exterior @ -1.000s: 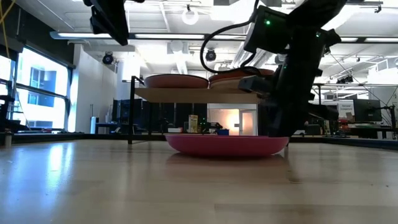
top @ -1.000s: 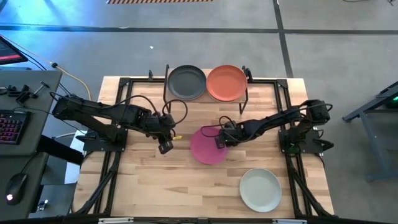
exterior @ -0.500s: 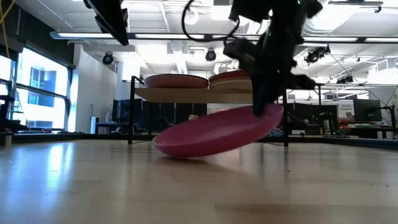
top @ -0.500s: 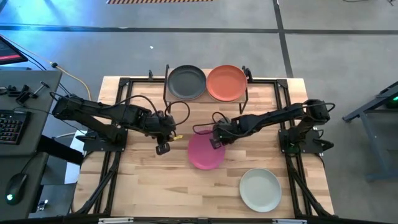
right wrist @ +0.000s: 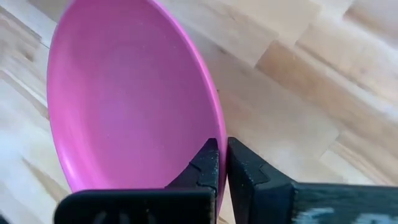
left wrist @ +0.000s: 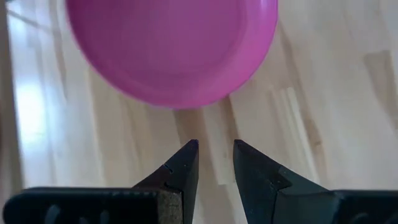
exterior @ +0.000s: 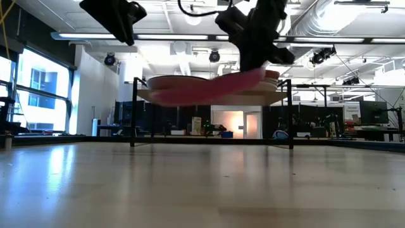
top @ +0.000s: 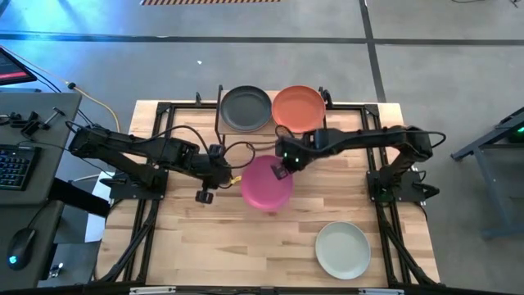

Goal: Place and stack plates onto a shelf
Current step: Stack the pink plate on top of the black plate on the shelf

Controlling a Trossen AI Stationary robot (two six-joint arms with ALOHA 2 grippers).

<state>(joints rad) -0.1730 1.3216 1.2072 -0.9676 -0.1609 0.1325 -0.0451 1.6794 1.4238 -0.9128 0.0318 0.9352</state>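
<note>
The magenta plate (top: 266,183) hangs in the air over the table's middle, just in front of the shelf (top: 270,129). My right gripper (top: 280,170) is shut on its rim. In the low view the magenta plate (exterior: 215,87) floats at shelf-top height. A charcoal plate (top: 245,107) and a terracotta orange plate (top: 298,109) rest on the shelf top. A pale mint-white plate (top: 342,249) lies flat near the table's near right corner. My left gripper (top: 202,195) hovers left of the magenta plate, slightly open, holding nothing. My right gripper pinches the magenta plate's rim (right wrist: 216,134) between its two fingers, one finger (right wrist: 204,163) on the inner face and the other on the outer. It holds the edge on the plate's right, far side. The plate is lifted clear of the table, slightly tilted.
The shelf's black metal legs (exterior: 135,111) stand at the table's far middle. Bare wood lies to the left and near side. Black frame rails run along both table sides. A desk with a keyboard (top: 16,166) stands off the left edge.
My right gripper has risen with the magenta plate and drawn toward the shelf. The plate first tipped up by its held edge while its left rim stayed on the table, then lifted clear to shelf height. My left gripper has turned in place.
</note>
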